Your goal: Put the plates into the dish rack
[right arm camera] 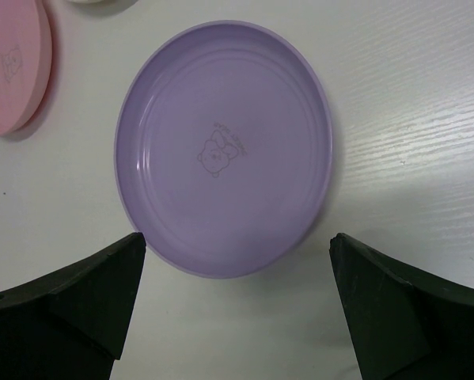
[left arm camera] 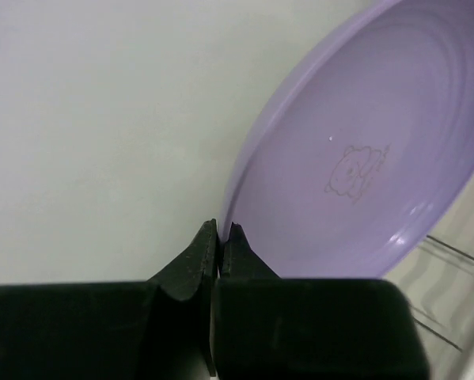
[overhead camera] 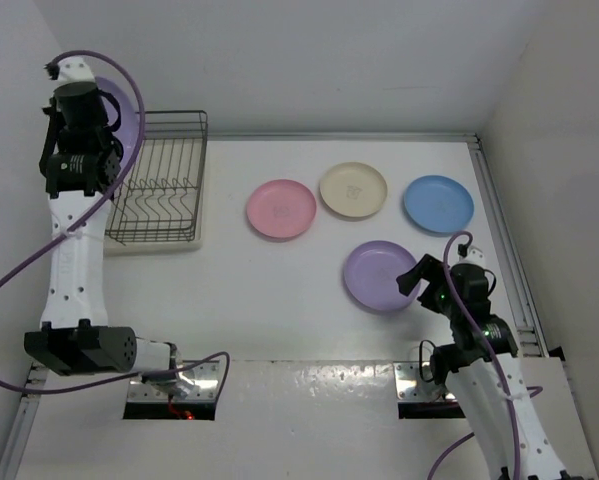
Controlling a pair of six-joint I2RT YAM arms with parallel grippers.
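Observation:
My left gripper (left arm camera: 223, 231) is shut on the rim of a lilac plate (left arm camera: 363, 150) and holds it on edge above the left end of the dish rack (overhead camera: 164, 180); that plate (overhead camera: 126, 118) shows behind the arm in the top view. A second lilac plate (overhead camera: 379, 275) lies flat on the table, also in the right wrist view (right arm camera: 225, 146). My right gripper (right arm camera: 237, 277) is open and empty just short of its near rim. The pink plate (overhead camera: 281, 208), the cream plate (overhead camera: 353, 189) and the blue plate (overhead camera: 438, 203) lie flat in a row behind it.
The rack's cream tray base (overhead camera: 151, 244) sits at the far left by the left wall. A wall runs along the table's back and right sides. A metal rail (overhead camera: 509, 260) lines the right edge. The pink plate's edge (right arm camera: 15, 67) shows in the right wrist view.

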